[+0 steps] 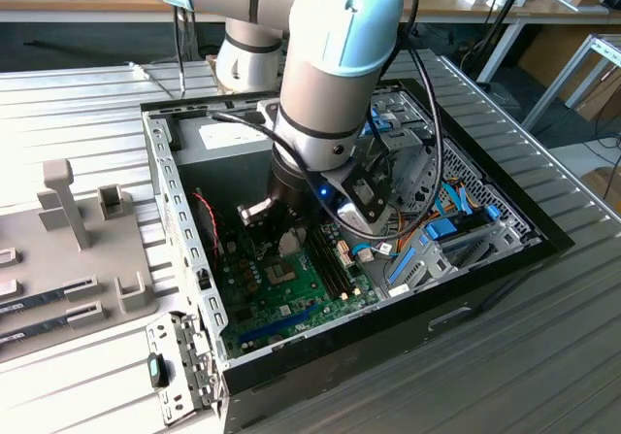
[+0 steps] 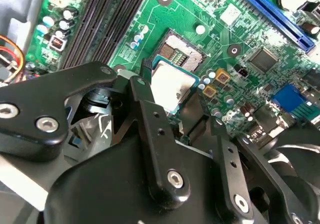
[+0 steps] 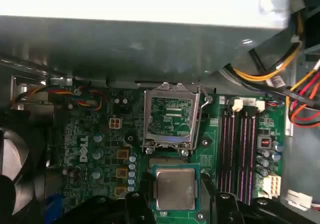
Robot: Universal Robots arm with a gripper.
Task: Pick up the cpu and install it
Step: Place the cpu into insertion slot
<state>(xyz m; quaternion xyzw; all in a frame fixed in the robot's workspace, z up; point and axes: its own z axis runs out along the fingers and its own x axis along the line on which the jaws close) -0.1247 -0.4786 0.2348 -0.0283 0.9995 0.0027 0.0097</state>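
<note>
Inside the open computer case (image 1: 184, 220), the gripper (image 2: 172, 101) holds the cpu (image 3: 175, 189) between closed jaws just over the motherboard's open socket (image 2: 184, 50), where, by the look of it, a slight tilt or offset risks bending the contacts

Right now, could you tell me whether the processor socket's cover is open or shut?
Open: the cover stands flipped up behind the socket, with the cpu between the end effector fingers.

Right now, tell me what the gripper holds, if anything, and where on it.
The gripper holds the small flat square cpu with the silvery-grey metal top, its fingers clamped on two opposite edges.
</note>
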